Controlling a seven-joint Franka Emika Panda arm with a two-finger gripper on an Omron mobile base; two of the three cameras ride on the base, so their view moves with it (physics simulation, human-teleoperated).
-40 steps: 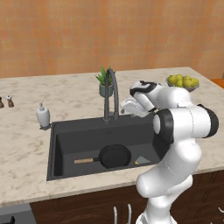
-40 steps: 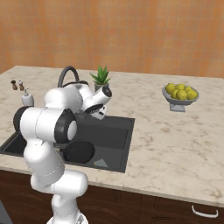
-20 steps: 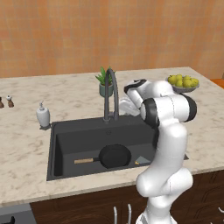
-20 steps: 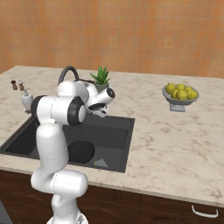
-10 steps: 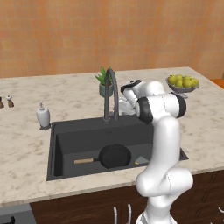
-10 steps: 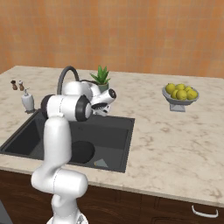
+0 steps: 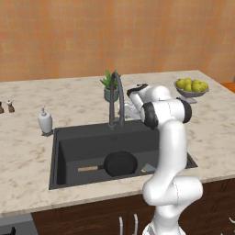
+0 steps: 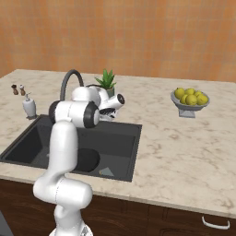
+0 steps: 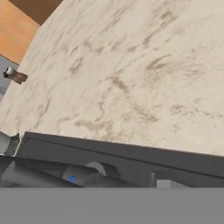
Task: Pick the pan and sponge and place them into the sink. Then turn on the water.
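Marbled worktop (image 7: 82,98) is seen around the sink (image 7: 82,142), where the pan (image 7: 120,163) and sponge (image 7: 148,168) lie. From in front of the counter, the arm is bent toward the faucet (image 7: 115,98); the fingers' spread cannot be told.

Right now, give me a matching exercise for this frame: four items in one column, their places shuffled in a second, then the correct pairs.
Things:
1. pan
2. sponge
3. fruit bowl
4. soap dispenser

Places:
A. on the counter by the sink's left rim
B. flat on the sink floor, handle pointing left
C. on the counter's far right
D. on the sink floor, just right of the pan

Pairs: 1-B, 2-D, 3-C, 4-A
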